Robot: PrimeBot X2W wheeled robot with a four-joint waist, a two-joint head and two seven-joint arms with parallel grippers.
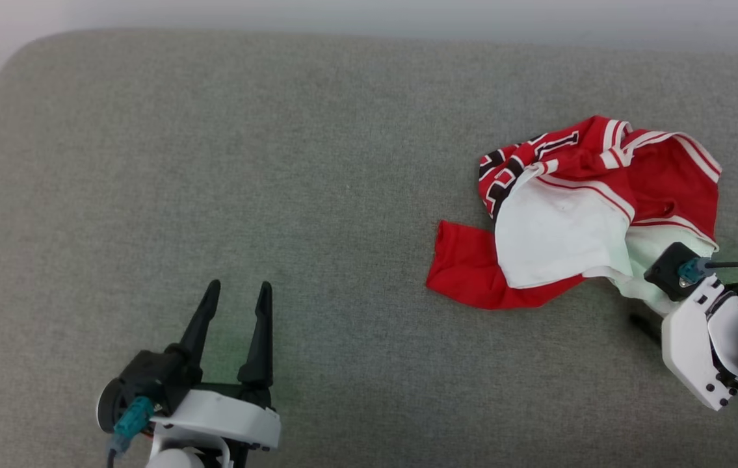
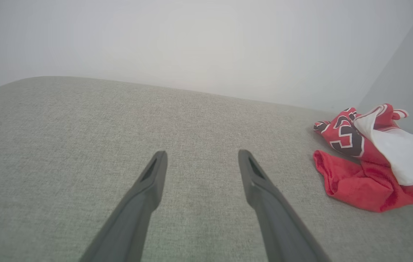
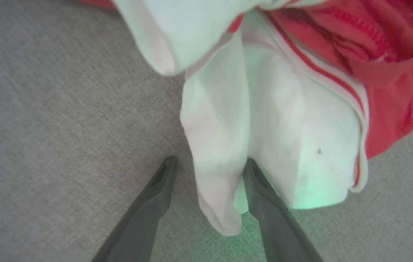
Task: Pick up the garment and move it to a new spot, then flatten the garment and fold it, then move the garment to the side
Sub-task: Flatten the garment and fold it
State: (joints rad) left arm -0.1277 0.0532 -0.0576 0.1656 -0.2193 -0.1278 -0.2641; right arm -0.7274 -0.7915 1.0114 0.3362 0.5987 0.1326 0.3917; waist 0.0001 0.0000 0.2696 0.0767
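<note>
Fabric from the garment, a crumpled red jersey with white panels and striped trim, lies on the grey cushion in the right wrist view. The right gripper is spread, its two dark fingers straddling a white fold. The fold touches one finger, but nothing is pinched yet.

In the head view the garment sits bunched near the cushion's right edge, about midway between its near and far edges. Black lettering shows on the far side of the heap, and a red flap spills toward the middle. The left gripper is also spread and holds nothing, well apart from the garment and close to the near edge.

The left wrist view shows that gripper's parted fingers over the cushion, with the heap off to one side.

The pick-up looks to be the step in hand. The next move calls for closing on that white fold, deep enough to hold thin cloth. Then comes a lift clear and a carry toward the cushion's middle.
</note>
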